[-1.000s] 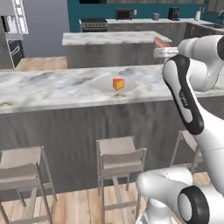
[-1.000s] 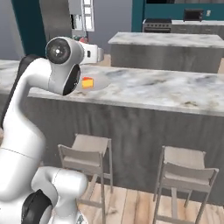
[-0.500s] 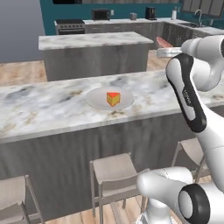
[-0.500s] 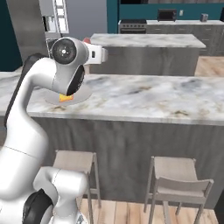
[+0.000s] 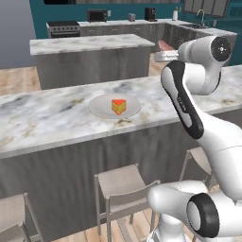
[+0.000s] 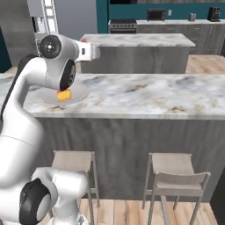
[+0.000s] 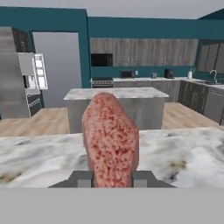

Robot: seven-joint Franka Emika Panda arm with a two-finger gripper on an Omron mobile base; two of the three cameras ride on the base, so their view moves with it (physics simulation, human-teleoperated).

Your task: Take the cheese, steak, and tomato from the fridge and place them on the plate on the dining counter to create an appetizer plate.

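Observation:
My gripper (image 7: 111,179) is shut on the steak (image 7: 111,140), a pinkish-red slab standing upright between the fingertips (image 7: 83,178). The arm holds it above the dining counter (image 5: 47,118), to the right of the plate (image 5: 101,109). A sliver of steak (image 5: 164,45) peeks out behind the hand. The cheese (image 5: 118,106), an orange wedge, sits on the white plate; from the right, the cheese (image 6: 64,96) and plate (image 6: 77,93) lie just beyond my elbow. The plate's rim (image 7: 39,177) shows low left of the steak. The fridge (image 7: 33,74) stands far left, door open. The tomato is out of view.
Pale stools (image 5: 120,182) (image 6: 176,169) line the near side of the dining counter. A shorter marble island (image 5: 90,45) (image 6: 136,41) stands behind it, with dark cabinets and appliances along the back wall (image 7: 131,76). Wood floor lies between the two counters.
The base has driven along and toward the dining counter, so the whole scene has shifted; plate and cheese now appear closer. The gripper stays shut on the steak.

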